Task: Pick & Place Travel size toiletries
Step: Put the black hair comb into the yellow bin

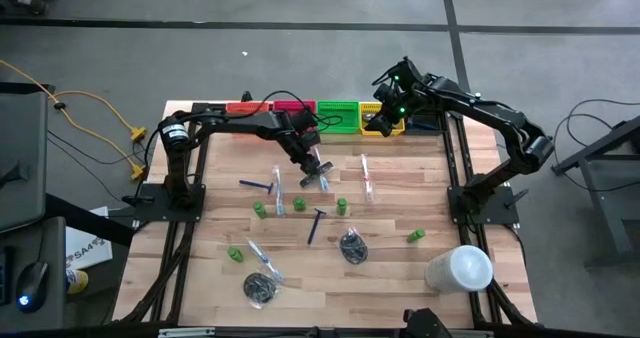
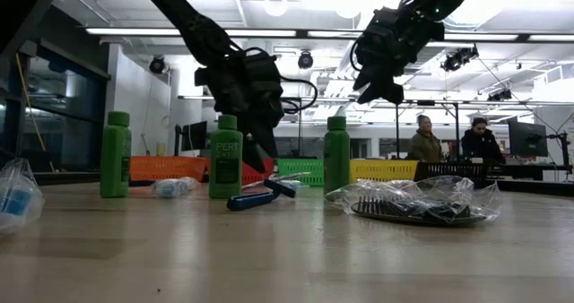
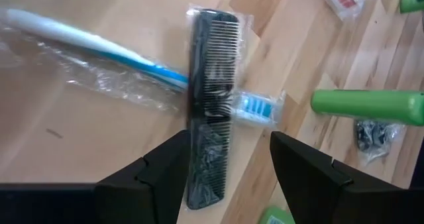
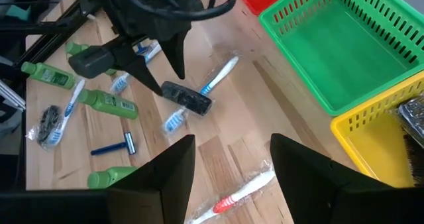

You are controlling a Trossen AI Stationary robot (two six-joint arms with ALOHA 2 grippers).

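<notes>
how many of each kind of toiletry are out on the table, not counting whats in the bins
green bottles: 5
toothbrushes in clear wrap: 4
dark-blue razors: 2
dark wrapped bundles: 2
comb: 1
total: 14

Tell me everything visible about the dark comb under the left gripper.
The comb is dark grey, straight and one-piece, with a solid spine and a row of fine teeth, apparently plastic, sealed in a clear wrapper. It lies flat on the wooden table, crossing over the neck of a wrapped white-blue toothbrush. The left gripper hovers open above it, one end of the comb between its fingers; contact cannot be confirmed.
</notes>
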